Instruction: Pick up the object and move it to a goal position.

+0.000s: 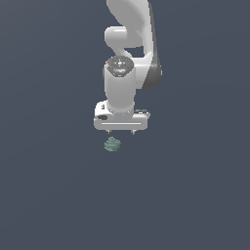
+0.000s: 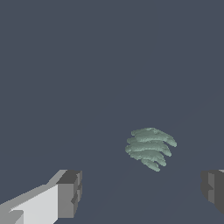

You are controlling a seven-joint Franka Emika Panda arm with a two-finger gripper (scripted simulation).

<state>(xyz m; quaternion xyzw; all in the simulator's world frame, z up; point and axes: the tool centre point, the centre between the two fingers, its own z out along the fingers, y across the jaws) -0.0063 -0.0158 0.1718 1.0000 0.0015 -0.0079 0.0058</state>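
Exterior view: the white arm [image 1: 129, 53] enters from the upper centre of the frame and points straight down, with the gripper [image 1: 121, 132] just above mid-frame. Only two short fingertips show beneath the wide white hand body, set apart from each other. The object [image 1: 112, 144], a small pale grey-green lump with ridged layers, sits just below the gripper and slightly toward the exterior view's left, near the centre of the frame; a thin gap of dark background separates it from the fingertips. Background is a flat dark blue-grey surface [image 1: 195, 195] with no visible edges. Wrist view: the gripper [image 2: 142, 192] has its fingers wide apart, one grey pad [image 2: 70, 192] on a white finger in the lower left corner, the other pad at the lower right edge. The object [image 2: 150, 148] appears between the two, nearer the right-hand pad, touching neither. Jaws hold nothing. Ridges on the object run in stacked, slightly curved bands.
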